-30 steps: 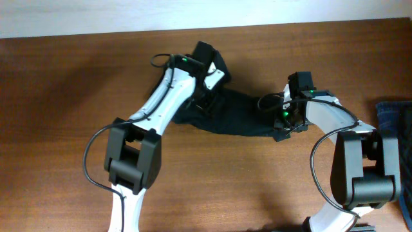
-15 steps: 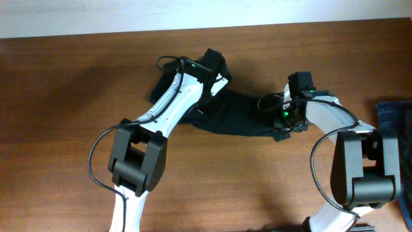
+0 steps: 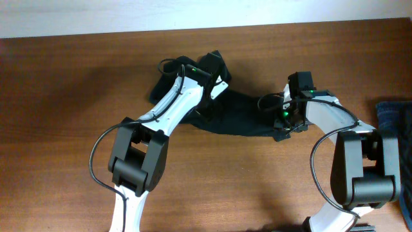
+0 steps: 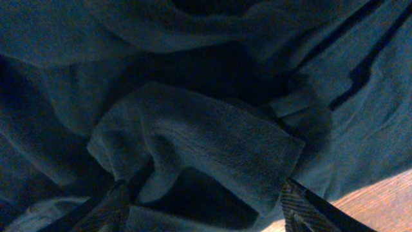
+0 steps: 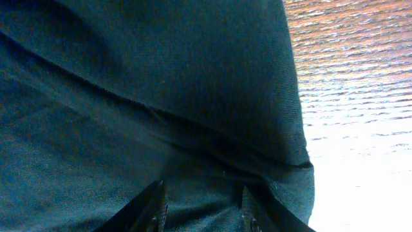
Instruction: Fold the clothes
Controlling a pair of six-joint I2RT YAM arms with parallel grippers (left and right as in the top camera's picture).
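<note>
- Black soft-fabric T-shirt [image 3: 239,117] bunched at far centre of brown wooden table [image 3: 64,129].
- Left gripper [image 4: 205,193] on its left end, spread wide, fold between.
- Right gripper [image 5: 203,193] at its right edge; grip unclear.

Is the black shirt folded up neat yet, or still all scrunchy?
Scrunched, not folded. The black shirt lies in a rumpled heap on the table, and the left wrist view shows loose bunched folds.
</note>
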